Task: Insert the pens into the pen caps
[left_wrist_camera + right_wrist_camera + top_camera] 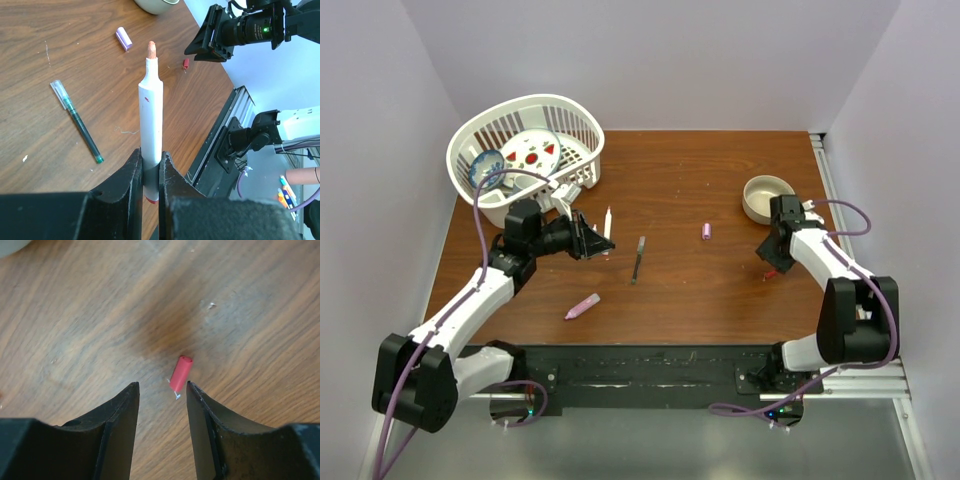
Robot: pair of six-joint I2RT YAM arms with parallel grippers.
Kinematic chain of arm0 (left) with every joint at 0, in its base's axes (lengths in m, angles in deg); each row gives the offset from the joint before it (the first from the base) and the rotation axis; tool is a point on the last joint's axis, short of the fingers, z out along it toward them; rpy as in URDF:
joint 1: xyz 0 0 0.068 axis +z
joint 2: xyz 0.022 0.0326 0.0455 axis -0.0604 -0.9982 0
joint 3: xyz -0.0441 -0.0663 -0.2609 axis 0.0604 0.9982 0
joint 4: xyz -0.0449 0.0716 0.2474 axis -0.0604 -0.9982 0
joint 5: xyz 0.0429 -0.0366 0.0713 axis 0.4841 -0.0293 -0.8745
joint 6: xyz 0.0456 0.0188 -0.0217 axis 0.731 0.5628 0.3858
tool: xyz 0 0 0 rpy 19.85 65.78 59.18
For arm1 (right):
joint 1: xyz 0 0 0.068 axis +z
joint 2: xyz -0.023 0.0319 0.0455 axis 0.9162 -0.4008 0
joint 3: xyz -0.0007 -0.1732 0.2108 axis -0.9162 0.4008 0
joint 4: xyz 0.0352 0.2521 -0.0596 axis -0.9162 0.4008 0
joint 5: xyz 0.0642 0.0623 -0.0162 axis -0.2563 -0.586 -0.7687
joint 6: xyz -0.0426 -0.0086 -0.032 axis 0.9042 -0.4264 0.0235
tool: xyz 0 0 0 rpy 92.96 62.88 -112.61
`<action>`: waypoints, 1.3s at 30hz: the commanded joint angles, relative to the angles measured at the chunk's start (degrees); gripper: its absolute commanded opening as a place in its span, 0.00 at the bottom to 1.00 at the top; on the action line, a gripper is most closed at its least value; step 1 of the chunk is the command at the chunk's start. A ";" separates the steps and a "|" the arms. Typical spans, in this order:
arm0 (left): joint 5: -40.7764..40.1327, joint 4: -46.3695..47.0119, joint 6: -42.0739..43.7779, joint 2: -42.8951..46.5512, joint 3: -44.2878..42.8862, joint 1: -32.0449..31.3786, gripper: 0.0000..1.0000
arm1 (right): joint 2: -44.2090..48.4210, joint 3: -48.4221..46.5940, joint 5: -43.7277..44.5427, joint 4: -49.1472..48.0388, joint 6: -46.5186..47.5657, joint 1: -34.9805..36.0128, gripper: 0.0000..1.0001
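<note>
No lettering, brand, number or sign is showing legibly in any view. The white marker (151,120) is showing a plain barrel with only a small red fleck. The plate (532,152) in the white basket (582,130) is carrying red marks too small to read.
</note>
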 commanded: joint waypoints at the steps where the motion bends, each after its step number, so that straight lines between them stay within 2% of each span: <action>1: 0.61 -0.34 1.63 0.05 -2.10 0.49 0.00 | -0.84 0.74 1.70 0.32 -4.34 -0.88 0.46; 18: -0.09 -0.51 1.89 -0.04 -1.92 0.49 0.00 | -4.00 3.29 4.07 -1.96 -6.46 -1.41 0.40; 19: -0.18 -0.78 1.98 -0.04 -1.92 0.49 0.00 | -4.00 3.99 3.80 -2.83 -6.46 -2.98 0.39; 24: -0.36 -0.60 1.98 -0.12 -2.10 0.40 0.00 | -4.79 5.92 2.39 -5.83 -6.11 -2.99 0.33; 32: -1.93 -2.00 2.94 0.05 -2.54 0.49 0.00 | -4.89 9.26 0.20 -11.10 -4.27 -3.26 0.13; 39: -0.62 -3.07 2.43 0.13 -2.10 -0.12 0.00 | 0.73 12.25 -9.20 -17.95 1.62 -3.08 0.04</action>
